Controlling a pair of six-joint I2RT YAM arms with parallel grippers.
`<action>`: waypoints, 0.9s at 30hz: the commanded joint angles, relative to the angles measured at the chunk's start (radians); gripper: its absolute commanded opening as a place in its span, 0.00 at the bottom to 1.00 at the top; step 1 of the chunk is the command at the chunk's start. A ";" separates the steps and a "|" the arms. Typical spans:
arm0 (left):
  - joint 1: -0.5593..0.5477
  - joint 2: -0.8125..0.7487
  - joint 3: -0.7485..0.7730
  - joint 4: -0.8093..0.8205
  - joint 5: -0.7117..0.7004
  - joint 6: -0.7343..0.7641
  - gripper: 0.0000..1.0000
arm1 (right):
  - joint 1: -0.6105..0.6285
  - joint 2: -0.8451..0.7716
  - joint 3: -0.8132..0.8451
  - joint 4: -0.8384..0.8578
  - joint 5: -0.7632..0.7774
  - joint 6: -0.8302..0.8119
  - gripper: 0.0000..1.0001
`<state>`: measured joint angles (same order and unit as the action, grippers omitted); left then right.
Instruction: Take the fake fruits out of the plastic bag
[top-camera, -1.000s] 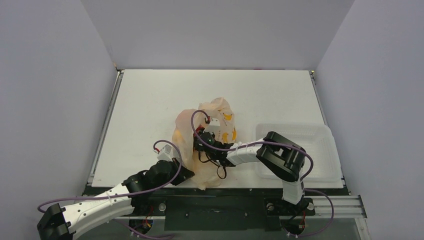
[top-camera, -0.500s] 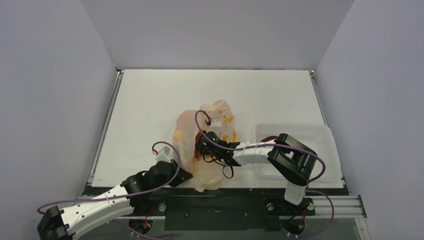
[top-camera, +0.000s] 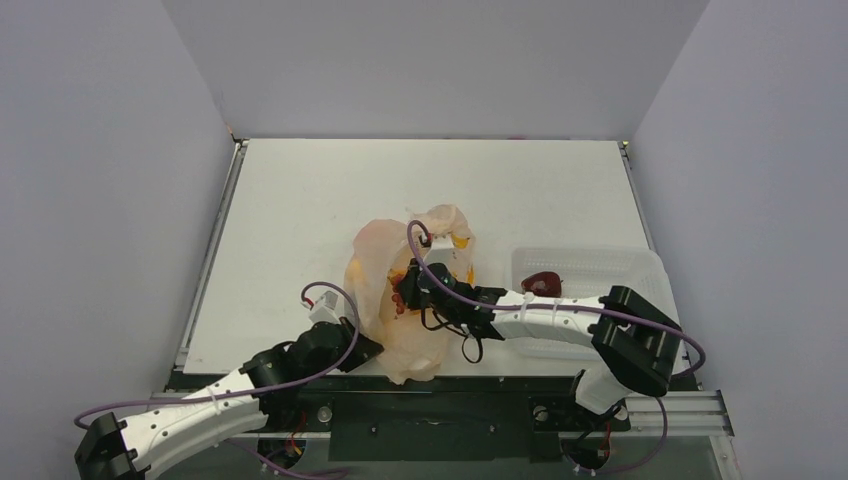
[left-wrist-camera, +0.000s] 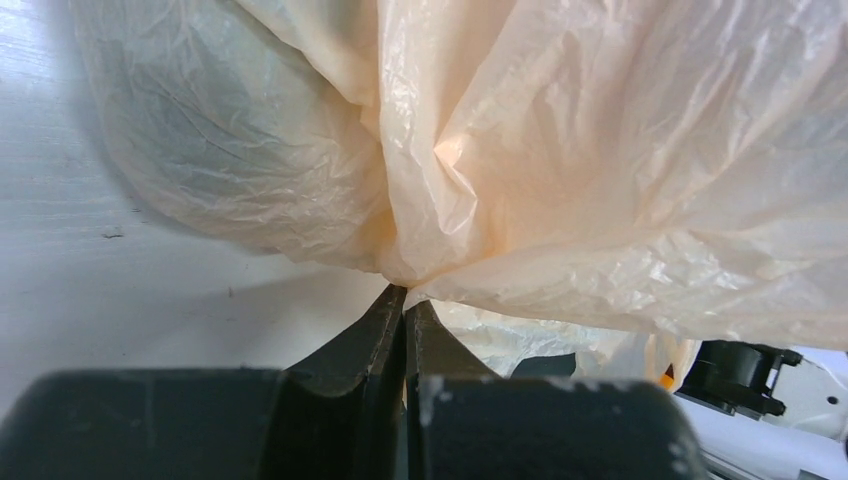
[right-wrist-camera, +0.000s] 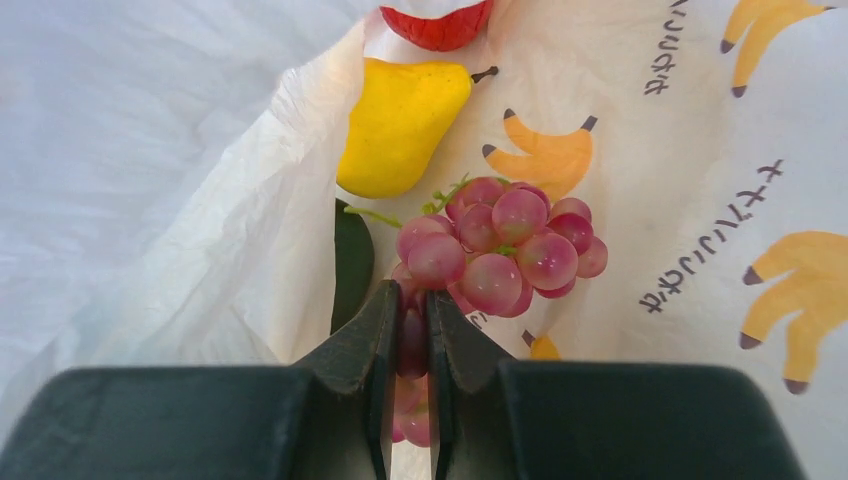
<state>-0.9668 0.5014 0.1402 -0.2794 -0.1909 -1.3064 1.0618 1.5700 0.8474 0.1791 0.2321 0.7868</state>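
Note:
The peach plastic bag (top-camera: 390, 262) printed with yellow bananas lies near the table's front middle. My left gripper (left-wrist-camera: 405, 297) is shut on a fold of the bag (left-wrist-camera: 560, 170) at its near left side. My right gripper (right-wrist-camera: 409, 305) is inside the bag's mouth, shut on the bunch of red berries (right-wrist-camera: 505, 240). A yellow pear piece (right-wrist-camera: 400, 125), a red fruit (right-wrist-camera: 437, 22) at the top edge and a dark green shape (right-wrist-camera: 352, 262) also lie in the bag. A dark maroon fruit (top-camera: 541, 283) sits in the white tray (top-camera: 640, 275).
The white perforated tray stands at the right, by the table's front edge. My right arm (top-camera: 560, 318) stretches across in front of it. Grey walls enclose the table on three sides.
My right arm has drawn back to the right and raised its gripper a little. The bag has slumped a little. The maroon fruit in the tray has come into view.

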 joint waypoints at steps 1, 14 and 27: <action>0.000 0.034 0.028 0.044 -0.022 0.016 0.00 | 0.003 -0.078 -0.025 0.030 0.046 -0.025 0.00; 0.018 0.041 0.042 0.036 -0.031 0.040 0.00 | 0.013 -0.240 -0.096 0.004 -0.023 -0.060 0.00; 0.041 0.082 0.114 0.045 -0.028 0.088 0.00 | 0.060 -0.186 -0.106 -0.048 -0.207 -0.092 0.00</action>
<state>-0.9394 0.5758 0.1963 -0.2615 -0.2047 -1.2510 1.0977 1.4170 0.7139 0.1356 0.0536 0.7307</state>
